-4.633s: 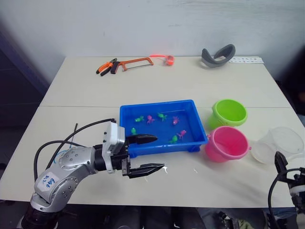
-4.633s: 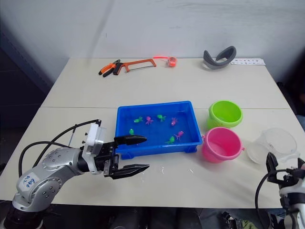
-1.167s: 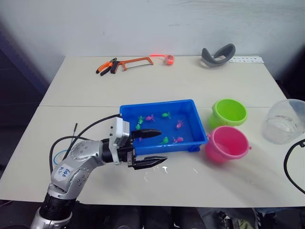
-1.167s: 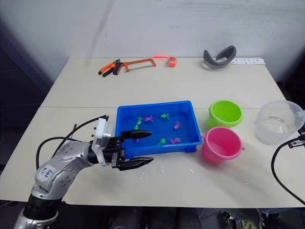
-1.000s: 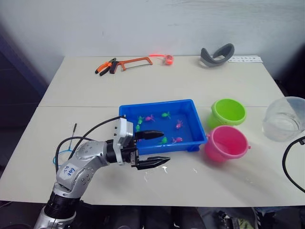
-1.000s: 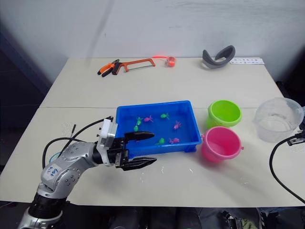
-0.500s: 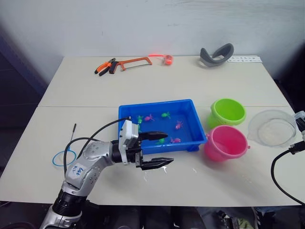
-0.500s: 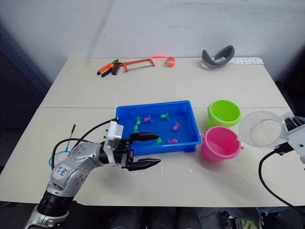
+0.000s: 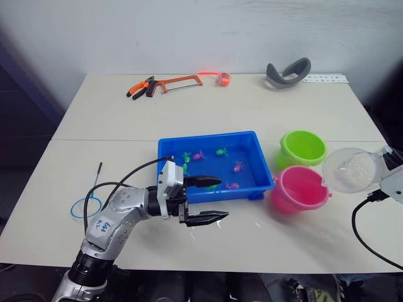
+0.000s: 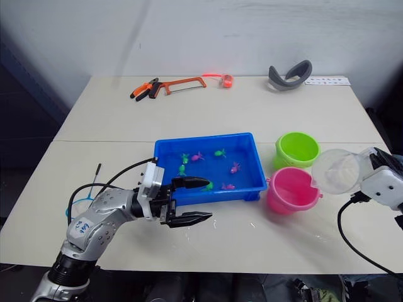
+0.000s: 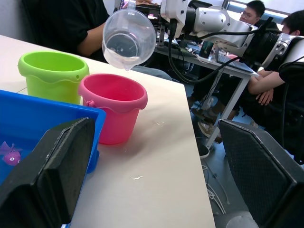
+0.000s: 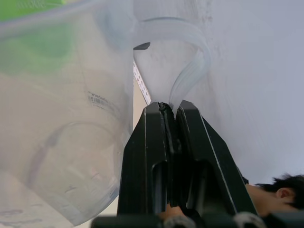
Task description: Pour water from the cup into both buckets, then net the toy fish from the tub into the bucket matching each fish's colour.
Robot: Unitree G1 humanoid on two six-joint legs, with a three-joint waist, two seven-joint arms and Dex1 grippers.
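Observation:
The clear cup is tipped on its side just right of the pink bucket, with its mouth toward that bucket. My right gripper is shut on the cup's handle loop. The green bucket stands behind the pink one. The blue tub holds several toy fish, green and pink. My left gripper is open at the tub's front rim and holds nothing. The net lies flat on the table left of my left arm.
A hacksaw and pliers, an orange tape roll and a grey band lie along the table's back edge. People sit beyond the table's right edge. Bare table stretches in front of the tub and buckets.
My right arm has carried the cup left and tipped it from upright toward the pink bucket. My left gripper has edged a little right along the tub's front and stays open.

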